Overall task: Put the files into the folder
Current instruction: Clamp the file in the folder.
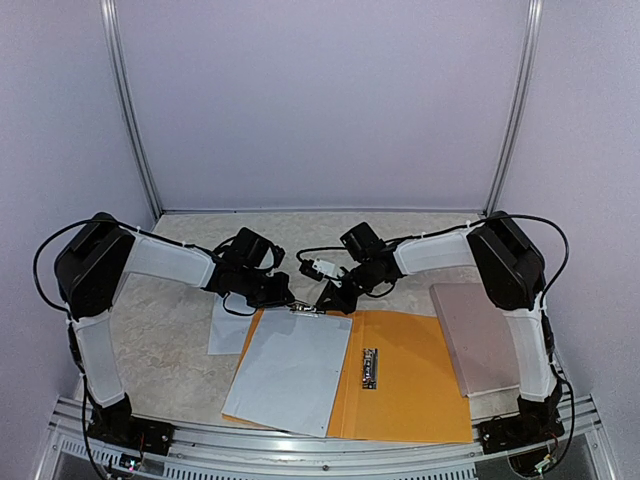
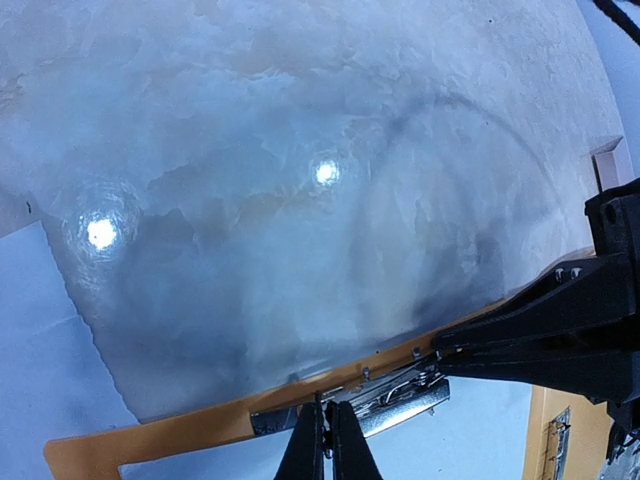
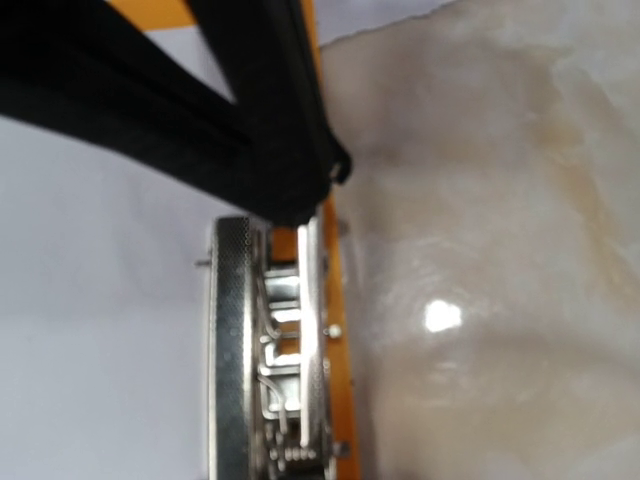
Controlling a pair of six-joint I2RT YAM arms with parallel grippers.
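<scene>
Currently the folder lies open and flat near the middle of the table. 1 white sheet rests tilted on its left half, its far edge reaching up to the metal clip at the folder's far edge. Another sheet lies on the table just left of it, overlapped by it, so the job looks only partly done.

Both arms meet at that clip. The left gripper has its fingers shut together, tips at the clip's near lip. The right gripper, also closed, reaches in from the right to the clip's right end. My guess is that they are working the clip to pin the sheet's top edge. Whether either actually pinches metal I cannot tell.

Room is tight between the 2 tools, which nearly touch. Bare tabletop shows beyond the folder's far edge, which gives space to back away. To the right a pinkish board lies just beside the folder's right edge, and a 2nd small clip sits along the spine.
</scene>
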